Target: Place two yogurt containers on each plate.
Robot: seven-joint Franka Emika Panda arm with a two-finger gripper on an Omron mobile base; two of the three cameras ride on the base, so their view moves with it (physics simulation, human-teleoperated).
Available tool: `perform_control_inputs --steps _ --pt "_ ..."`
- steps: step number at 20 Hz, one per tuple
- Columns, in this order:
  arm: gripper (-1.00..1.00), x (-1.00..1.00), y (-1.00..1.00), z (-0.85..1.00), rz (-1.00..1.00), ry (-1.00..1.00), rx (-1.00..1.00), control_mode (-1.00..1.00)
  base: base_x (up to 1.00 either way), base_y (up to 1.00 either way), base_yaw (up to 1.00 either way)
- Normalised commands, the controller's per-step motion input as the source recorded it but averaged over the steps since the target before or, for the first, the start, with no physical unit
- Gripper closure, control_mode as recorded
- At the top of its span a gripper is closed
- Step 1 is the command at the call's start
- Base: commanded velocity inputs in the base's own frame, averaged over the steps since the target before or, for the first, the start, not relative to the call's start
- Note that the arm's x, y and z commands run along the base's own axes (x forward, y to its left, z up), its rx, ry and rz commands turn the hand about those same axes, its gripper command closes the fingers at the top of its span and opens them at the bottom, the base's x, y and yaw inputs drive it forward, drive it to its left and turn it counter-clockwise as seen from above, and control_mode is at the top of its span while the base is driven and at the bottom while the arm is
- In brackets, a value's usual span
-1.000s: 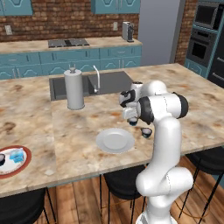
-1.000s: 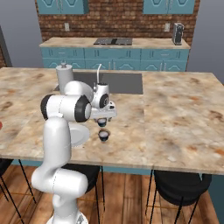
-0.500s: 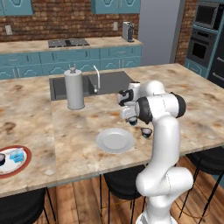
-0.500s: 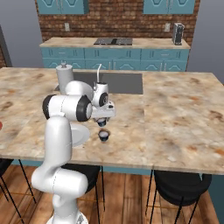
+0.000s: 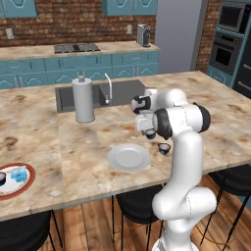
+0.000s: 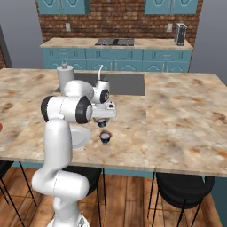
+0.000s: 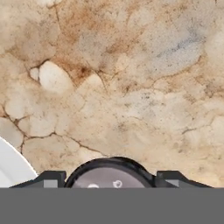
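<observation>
One dark yogurt cup (image 7: pixel 109 173) sits between the gripper (image 5: pixel 149 133) fingers in the hand view, at 6 o'clock, the fingers close on either side of it; the side views show it lifted off the marble counter (image 5: pixel 88 147). A second dark cup (image 6: pixel 105 137) stands on the counter just below. At its 9 o'clock in the left base view lies the pale grey plate (image 5: pixel 129 157). Far at 8 o'clock, that view shows the red-rimmed plate (image 5: pixel 27 182) bearing a blue container (image 5: pixel 18 174) and another dark cup (image 5: pixel 1 177).
</observation>
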Motion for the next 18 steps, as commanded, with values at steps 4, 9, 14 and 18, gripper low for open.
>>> perform_control_inputs --steps 4,9,14,18 --pt "1.0 -0.66 0.32 0.33 -0.01 0.02 0.1 -1.0 0.0 0.0 0.0" --pt "1.0 -0.97 0.77 0.27 0.0 -0.01 0.0 -1.0 0.0 0.0 0.0" --pt "1.0 -0.93 0.64 0.01 0.0 -0.04 0.0 -1.0 0.0 0.0 0.0" --pt "1.0 -0.32 0.52 -0.05 0.02 -0.01 0.01 -1.0 0.0 0.0 0.0"
